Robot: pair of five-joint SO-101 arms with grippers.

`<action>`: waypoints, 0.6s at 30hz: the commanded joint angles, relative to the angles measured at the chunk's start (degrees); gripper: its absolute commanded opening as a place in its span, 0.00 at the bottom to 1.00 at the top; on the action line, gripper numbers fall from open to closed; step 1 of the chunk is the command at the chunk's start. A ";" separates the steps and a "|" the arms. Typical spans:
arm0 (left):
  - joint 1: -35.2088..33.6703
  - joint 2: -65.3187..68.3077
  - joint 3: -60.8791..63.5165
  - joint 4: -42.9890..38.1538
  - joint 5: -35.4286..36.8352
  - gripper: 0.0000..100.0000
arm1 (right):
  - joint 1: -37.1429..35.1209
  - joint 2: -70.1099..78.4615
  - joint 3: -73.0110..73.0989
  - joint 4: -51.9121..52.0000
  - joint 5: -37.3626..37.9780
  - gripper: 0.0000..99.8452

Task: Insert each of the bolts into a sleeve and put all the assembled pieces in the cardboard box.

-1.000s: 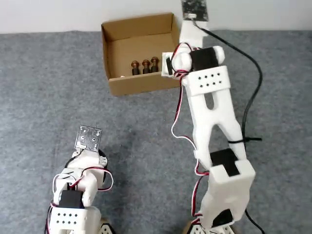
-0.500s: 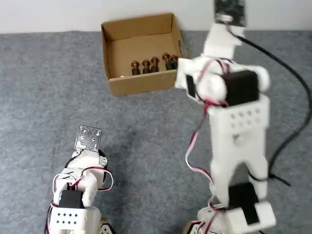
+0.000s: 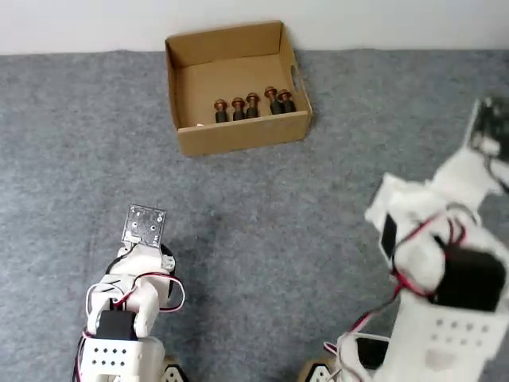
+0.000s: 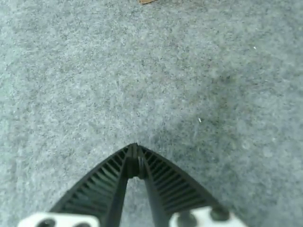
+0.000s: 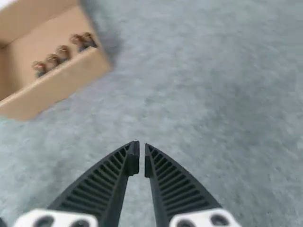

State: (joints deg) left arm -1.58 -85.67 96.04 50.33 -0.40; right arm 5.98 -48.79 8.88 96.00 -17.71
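The cardboard box point(image 3: 238, 135) stands at the far middle of the grey carpet. Several assembled pieces point(image 3: 250, 105), copper-headed bolts in dark sleeves, stand in a row along its near wall. The right wrist view has the box point(image 5: 57, 80) and that row of pieces point(image 5: 61, 52) well beyond my right gripper point(image 5: 140, 147), which is shut on nothing over bare carpet. My left gripper point(image 4: 135, 150) is shut and empty above the carpet. In the high view the left arm point(image 3: 131, 294) is folded at the near left and the right arm point(image 3: 445, 263) at the near right.
Grey carpet point(image 3: 262, 223) covers the table between the arms and the box. A white wall point(image 3: 79, 24) runs along the far edge. A sliver of cardboard point(image 4: 147, 1) shows at the edge of the left wrist view.
The right arm has pulled back from the box to the near right. Two more assembled pieces now show in the row in the box. The left arm has not moved.
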 commanded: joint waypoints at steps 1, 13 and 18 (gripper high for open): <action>-0.35 -0.53 -0.13 -1.49 -0.44 0.01 | 2.86 -10.86 14.24 -4.00 2.20 0.01; -0.35 -0.53 -0.13 -1.49 -0.44 0.01 | 2.59 -47.52 54.24 -16.13 10.29 0.01; -0.35 -0.53 -0.13 -1.49 -0.44 0.01 | 2.51 -55.60 63.12 -16.75 15.21 0.01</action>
State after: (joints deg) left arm -1.58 -85.67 96.04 50.33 -0.40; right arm 8.18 -101.54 69.54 81.05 -5.32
